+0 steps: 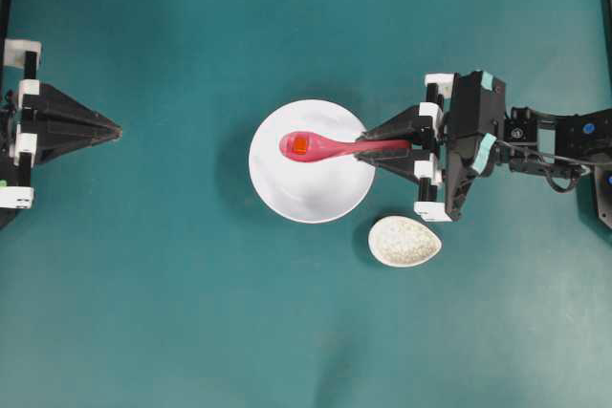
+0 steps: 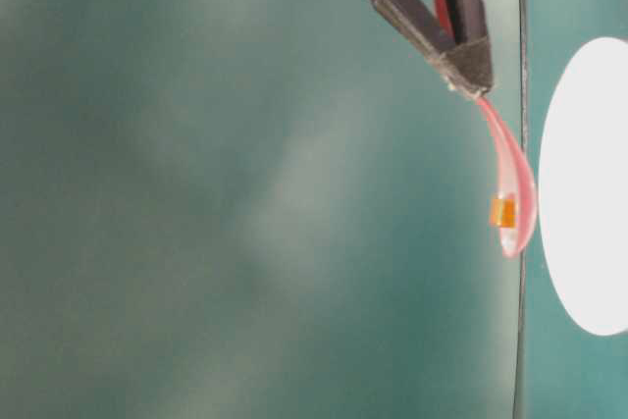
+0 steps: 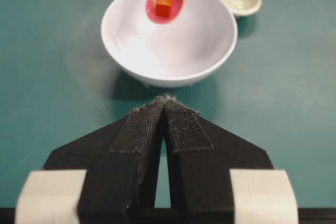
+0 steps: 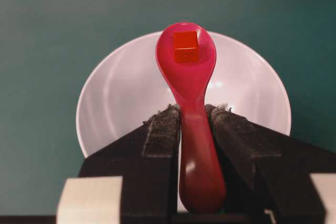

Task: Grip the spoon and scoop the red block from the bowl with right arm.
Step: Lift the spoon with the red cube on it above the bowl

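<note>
Right end effector pinching spoon handle; spoon above bowl. Red block in spoon's scoop. Left end effector pressed together, far from bowl, apart.

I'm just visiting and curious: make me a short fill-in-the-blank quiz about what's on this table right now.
1. The red block sits in the ____ of the pink spoon.
2. The right gripper holds the spoon by its ____.
3. The spoon is poised over the white ____.
4. The speckled grey dish lies ____ the bowl, holding nothing.

Missing words: bowl (scoop); handle; bowl; beside
</note>
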Available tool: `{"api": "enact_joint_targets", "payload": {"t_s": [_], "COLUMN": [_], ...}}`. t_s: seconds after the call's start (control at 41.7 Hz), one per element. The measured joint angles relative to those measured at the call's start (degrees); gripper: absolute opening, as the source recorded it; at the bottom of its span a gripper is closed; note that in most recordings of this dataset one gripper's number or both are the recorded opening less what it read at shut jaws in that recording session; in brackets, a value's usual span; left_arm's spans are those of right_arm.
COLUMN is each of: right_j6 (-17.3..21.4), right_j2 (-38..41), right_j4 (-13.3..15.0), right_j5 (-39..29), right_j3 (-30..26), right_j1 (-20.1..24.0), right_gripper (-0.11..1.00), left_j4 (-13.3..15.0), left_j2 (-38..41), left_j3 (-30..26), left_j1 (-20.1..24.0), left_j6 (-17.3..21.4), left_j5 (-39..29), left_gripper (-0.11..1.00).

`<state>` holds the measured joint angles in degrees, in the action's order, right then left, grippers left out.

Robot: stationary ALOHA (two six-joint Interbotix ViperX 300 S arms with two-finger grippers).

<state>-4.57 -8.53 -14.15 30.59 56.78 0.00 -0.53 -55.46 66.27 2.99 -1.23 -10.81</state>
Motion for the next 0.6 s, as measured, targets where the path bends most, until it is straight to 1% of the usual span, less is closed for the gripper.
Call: {"api": "enact_joint_targets", "payload": {"t_s": [0.168,0.288,0.384,0.6], "right_j6": [0.18,0.09,0.00,-0.18], "right_j2": [-2.20,-5.01,-7.29,-11.87], "right_j4": [0.09,0.09,0.00,0.09], "right_j5": [0.00,-1.41,-3.69,-11.51], "right_j3": [0.00,-0.09,-0.53,-2.64], "right_j1": [0.00,0.00,0.00,-0.35], "right_gripper": [0.25,0.25,0.25,0.25], "left_j4": [0.00,0.00,0.00,0.00], "left_j2": [0.00,0.00,0.00,0.00], "left_j3": [0.00,0.00,0.00,0.00], "left_j1": [0.00,-0.09,0.00,0.00], "left_j6": [0.00,0.00,0.00,0.00], "left_j5": [0.09,0.09,0.09,0.09], "left_gripper": [0.00,0.00,0.00,0.00]}}
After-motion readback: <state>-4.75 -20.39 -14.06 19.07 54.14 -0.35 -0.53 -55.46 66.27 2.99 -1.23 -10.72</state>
